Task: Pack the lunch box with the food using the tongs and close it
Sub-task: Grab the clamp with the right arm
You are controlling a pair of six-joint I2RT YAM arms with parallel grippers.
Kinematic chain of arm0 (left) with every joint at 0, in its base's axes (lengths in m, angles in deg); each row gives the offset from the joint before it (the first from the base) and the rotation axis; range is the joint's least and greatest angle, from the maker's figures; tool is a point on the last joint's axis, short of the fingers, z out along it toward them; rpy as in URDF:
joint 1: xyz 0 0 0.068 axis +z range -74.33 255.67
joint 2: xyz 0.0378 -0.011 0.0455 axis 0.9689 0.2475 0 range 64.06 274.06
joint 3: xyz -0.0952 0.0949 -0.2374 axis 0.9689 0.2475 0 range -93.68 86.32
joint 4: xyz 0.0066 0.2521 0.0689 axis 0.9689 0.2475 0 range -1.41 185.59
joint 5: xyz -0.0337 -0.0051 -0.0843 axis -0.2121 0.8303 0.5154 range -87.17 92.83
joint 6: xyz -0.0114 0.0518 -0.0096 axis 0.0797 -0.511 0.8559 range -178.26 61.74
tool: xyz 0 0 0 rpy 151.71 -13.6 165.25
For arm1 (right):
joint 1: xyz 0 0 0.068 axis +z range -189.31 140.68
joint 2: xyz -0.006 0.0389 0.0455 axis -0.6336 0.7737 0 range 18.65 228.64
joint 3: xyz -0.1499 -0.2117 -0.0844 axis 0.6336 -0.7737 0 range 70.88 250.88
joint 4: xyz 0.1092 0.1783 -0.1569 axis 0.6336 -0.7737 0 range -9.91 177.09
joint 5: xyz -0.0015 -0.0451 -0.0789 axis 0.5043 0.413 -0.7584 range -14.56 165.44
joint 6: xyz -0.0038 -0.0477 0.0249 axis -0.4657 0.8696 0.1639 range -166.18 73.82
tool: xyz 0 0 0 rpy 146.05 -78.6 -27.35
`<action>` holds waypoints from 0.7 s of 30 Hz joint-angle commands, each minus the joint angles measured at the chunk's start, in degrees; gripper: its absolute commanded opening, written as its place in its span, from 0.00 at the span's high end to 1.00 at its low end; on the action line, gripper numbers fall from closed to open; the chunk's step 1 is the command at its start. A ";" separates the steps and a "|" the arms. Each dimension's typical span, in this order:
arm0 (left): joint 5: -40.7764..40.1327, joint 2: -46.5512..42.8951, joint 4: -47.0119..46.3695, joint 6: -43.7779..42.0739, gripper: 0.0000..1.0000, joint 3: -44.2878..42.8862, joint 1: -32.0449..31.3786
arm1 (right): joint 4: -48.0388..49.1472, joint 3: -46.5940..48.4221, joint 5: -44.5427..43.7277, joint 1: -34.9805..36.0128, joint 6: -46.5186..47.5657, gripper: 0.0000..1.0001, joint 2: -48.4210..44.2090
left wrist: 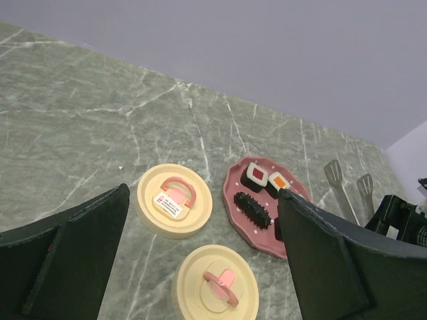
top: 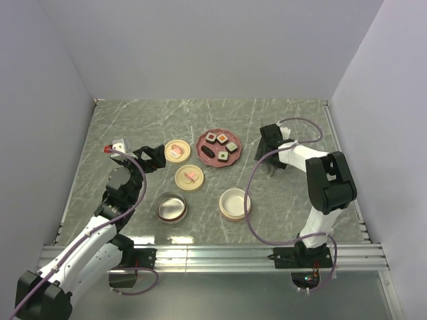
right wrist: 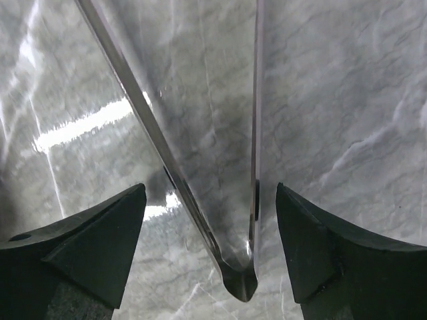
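The food, small dark-sided cubes and one all-dark piece, lies on a pink plate. The tongs lie flat on the table right of the plate, and their flat tips show in the left wrist view. My right gripper is low over their joined end, open, a finger on each side and clear of both arms. In the top view this gripper hides the tongs. The lunch box stands as a steel bowl and a cream round container. My left gripper hovers open near the lids, holding nothing.
Two cream round lids with pink handles lie left of the plate. White walls close in the grey marble table on three sides. A metal rail runs along the near edge by the arm bases.
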 commanded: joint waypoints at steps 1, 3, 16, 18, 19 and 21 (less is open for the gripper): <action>1.87 -0.45 -1.22 0.55 0.00 0.35 0.28 | 1.19 -0.89 2.12 -0.06 1.80 0.15 -3.40; 2.04 -0.63 -1.13 0.64 0.01 0.44 0.28 | 0.84 -1.07 3.53 -0.23 2.68 0.16 -3.40; 2.92 -1.60 -1.30 0.99 0.00 0.88 0.72 | 0.76 1.29 9.60 -5.24 5.49 0.09 -2.70; 3.10 -1.86 -1.39 0.99 0.01 0.97 0.72 | 0.06 2.35 8.11 -5.42 5.76 0.09 -2.52; 3.19 -1.95 -1.39 0.99 0.00 0.97 0.81 | -0.12 3.66 7.67 -5.51 6.28 0.09 -1.74; 3.27 -2.30 -1.39 1.08 0.00 1.06 0.81 | -1.26 5.42 7.93 -5.94 6.81 0.11 -0.33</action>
